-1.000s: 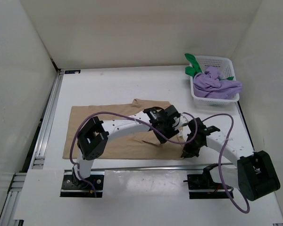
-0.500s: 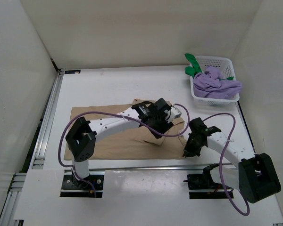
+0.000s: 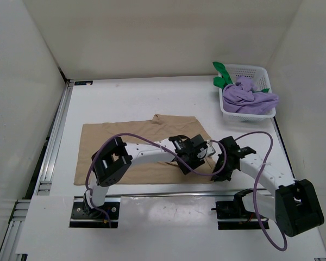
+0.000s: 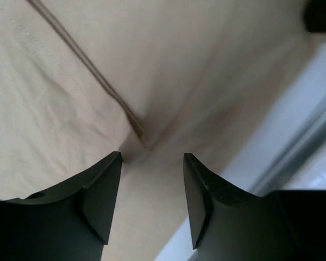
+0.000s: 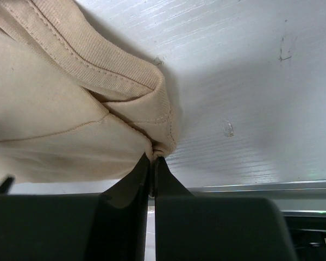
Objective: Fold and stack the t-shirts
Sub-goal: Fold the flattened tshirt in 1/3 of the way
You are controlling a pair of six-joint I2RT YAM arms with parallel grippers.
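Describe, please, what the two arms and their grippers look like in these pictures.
Both arms have white tubular links between bulky black joint housings: the left arm and the right arm. A purple cable loops along each. The left gripper and right gripper are black, with smooth wedge-shaped fingers tapering toward the tips. No markings are readable.

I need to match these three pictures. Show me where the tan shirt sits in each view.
Top external: tan shirt spread flat on the table, left of centre.
Left wrist: the shirt fills the upper left, above the open left fingers.
Right wrist: the shirt is at upper left, its hemmed corner pinched by the right fingers.
Shared landmark: the white table beside the shirt.
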